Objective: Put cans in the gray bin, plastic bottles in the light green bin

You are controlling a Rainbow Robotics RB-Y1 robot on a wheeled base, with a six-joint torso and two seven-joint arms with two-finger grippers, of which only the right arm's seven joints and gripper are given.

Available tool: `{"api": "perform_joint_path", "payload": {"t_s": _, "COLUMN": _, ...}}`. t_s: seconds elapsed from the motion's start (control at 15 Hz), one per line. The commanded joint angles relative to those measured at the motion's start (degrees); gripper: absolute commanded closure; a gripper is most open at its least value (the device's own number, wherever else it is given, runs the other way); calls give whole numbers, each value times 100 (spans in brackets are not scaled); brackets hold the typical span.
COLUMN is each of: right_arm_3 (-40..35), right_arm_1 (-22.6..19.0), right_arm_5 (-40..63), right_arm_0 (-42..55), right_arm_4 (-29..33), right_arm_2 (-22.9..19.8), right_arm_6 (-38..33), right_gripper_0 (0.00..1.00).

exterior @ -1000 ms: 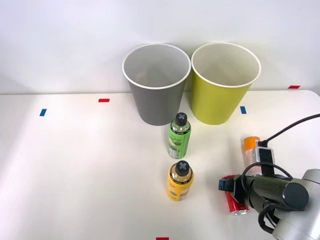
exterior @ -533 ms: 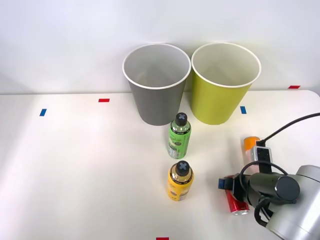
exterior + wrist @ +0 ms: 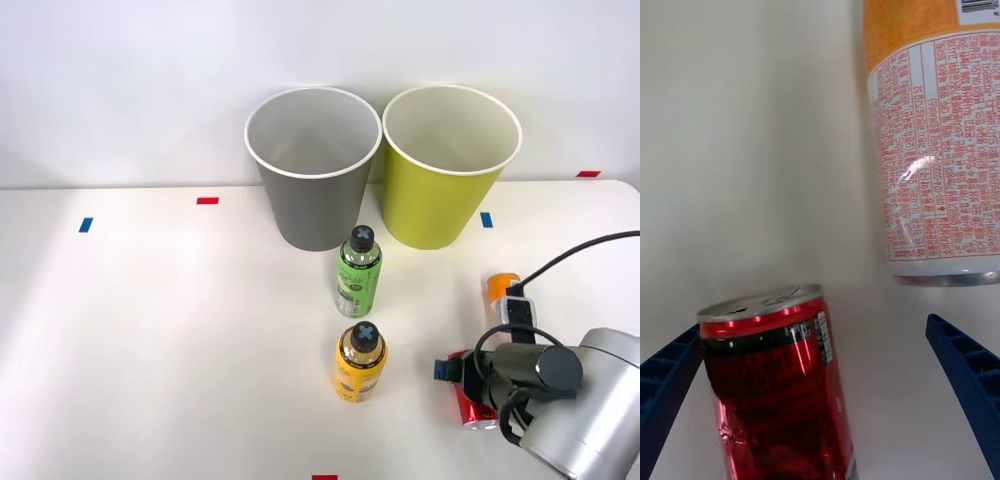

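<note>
Broadly, a white table [image 3: 150,340] against a plain white wall, with small red and blue tape marks scattered on it. At the far edge stand the gray bin [image 3: 313,165] and, to its right, touching rims, the light green bin [image 3: 450,162]. Nearer, the green-labelled bottle [image 3: 359,272] and yellow bottle [image 3: 361,362] stand upright. Near right, the right gripper [image 3: 820,405] is wide open, holding nothing, its fingers either side of the red can [image 3: 775,382]. The wrist view adds printed text on the orange-topped can [image 3: 940,142] just beyond.
</note>
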Motion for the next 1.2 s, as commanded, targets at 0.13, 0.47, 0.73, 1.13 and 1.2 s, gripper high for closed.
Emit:
{"api": "perform_joint_path", "payload": {"t_s": 0.13, "right_arm_3": 61, "right_arm_1": 89, "right_arm_5": -26, "right_arm_0": -5, "right_arm_4": 94, "right_arm_2": -8, "right_arm_6": 62, "right_gripper_0": 0}}
{"api": "perform_joint_path", "payload": {"t_s": 0.47, "right_arm_3": 61, "right_arm_1": 81, "right_arm_5": -26, "right_arm_0": -14, "right_arm_4": 102, "right_arm_2": 0, "right_arm_6": 229, "right_gripper_0": 29}}
{"api": "perform_joint_path", "payload": {"t_s": 0.73, "right_arm_3": 52, "right_arm_1": 81, "right_arm_5": -88, "right_arm_0": -5, "right_arm_4": 102, "right_arm_2": 36, "right_arm_6": 361, "right_gripper_0": 36}}
{"api": "perform_joint_path", "payload": {"t_s": 1.13, "right_arm_3": 52, "right_arm_1": 72, "right_arm_5": -97, "right_arm_0": 48, "right_arm_4": 111, "right_arm_2": 132, "right_arm_6": 678, "right_gripper_0": 64}}
{"api": "perform_joint_path", "payload": {"t_s": 1.2, "right_arm_3": 52, "right_arm_1": 72, "right_arm_5": -105, "right_arm_0": 83, "right_arm_4": 111, "right_arm_2": 132, "right_arm_6": 722, "right_gripper_0": 72}}
